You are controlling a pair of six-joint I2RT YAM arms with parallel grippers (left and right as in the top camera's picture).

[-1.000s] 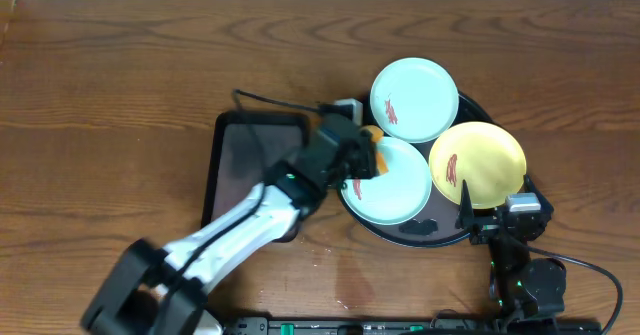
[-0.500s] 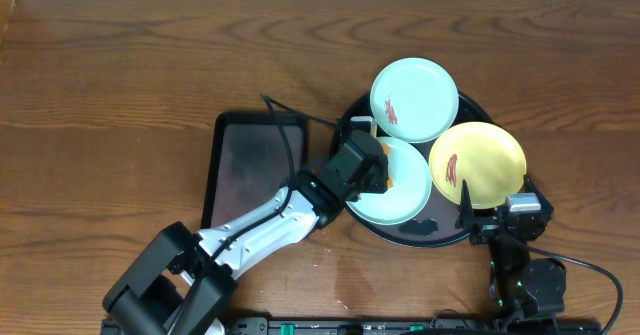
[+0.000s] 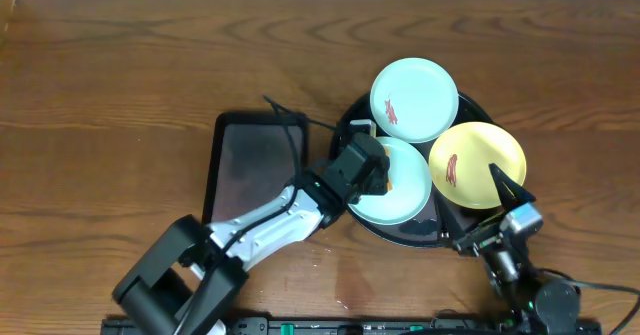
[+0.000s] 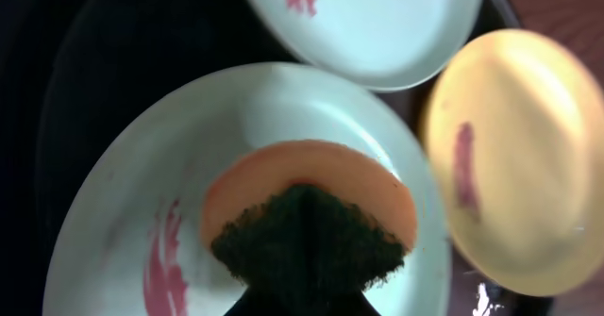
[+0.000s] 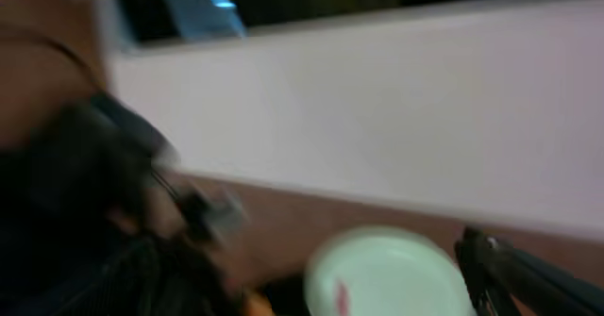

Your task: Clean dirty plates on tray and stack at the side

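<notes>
Near blue plate [image 3: 400, 190], far blue plate [image 3: 414, 99], yellow plate [image 3: 477, 165] lie in tray [image 3: 440, 237], each smeared red. Left pincer [image 3: 372, 168] clamped tight on sponge [image 4: 307, 231], sponge on near blue plate. Right pincer [image 3: 478, 210] spread wide, empty, at tray's near rim. Tray on wooden tabletop [image 3: 120, 95].

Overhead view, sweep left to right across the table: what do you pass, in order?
Rectangular black tray → nearer light-blue plate → yellow plate. The farther light-blue plate spans parts of both plates' width, so its place is unclear and I leave it out.
</notes>
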